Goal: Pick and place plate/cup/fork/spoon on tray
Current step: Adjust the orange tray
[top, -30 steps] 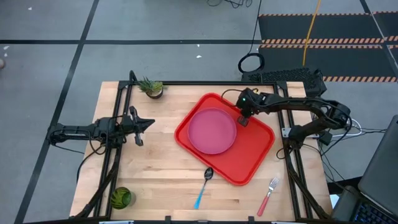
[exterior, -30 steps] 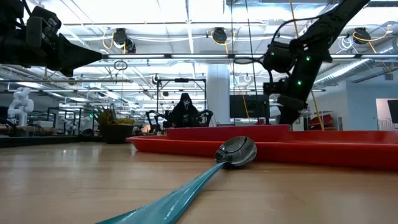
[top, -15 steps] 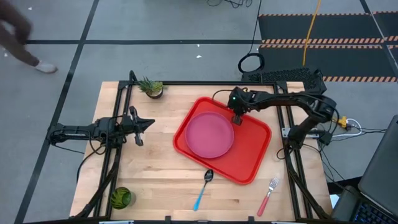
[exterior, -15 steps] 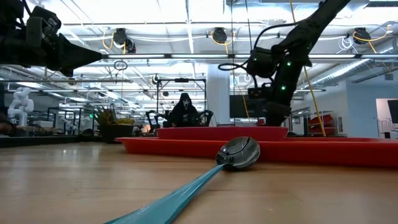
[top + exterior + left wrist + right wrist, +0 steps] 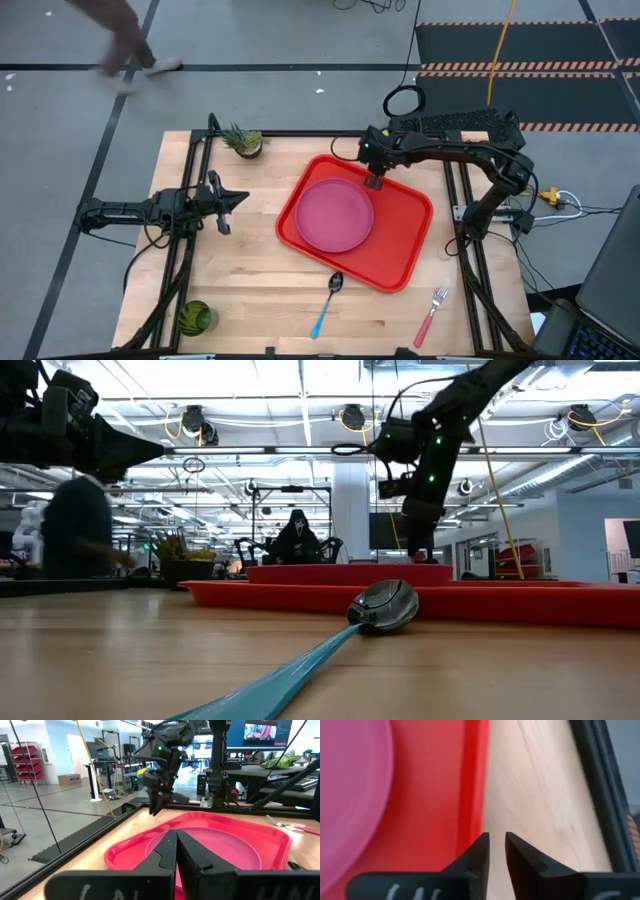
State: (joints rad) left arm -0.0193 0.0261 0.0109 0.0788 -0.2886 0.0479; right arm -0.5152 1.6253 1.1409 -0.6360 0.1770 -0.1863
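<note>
Across a wooden desk [image 5: 250, 260], the red tray [image 5: 400, 245] is carrying the plate [image 5: 336, 215], while the right gripper [image 5: 374, 182] is hovering over its far rim, fingers slightly parted, holding nothing. Spoon [image 5: 327, 300] and fork [image 5: 432, 312], likely light, stiff and slippery, are waiting nearby, best pinched mid-handle.

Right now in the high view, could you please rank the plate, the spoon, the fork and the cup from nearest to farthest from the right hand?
Measured from the right hand at the tray's far edge:
1. Plate, on the tray just beside it.
2. Spoon, on the table in front of the tray.
3. Fork, near the table's front right.
4. Cup, at the front left corner.
</note>
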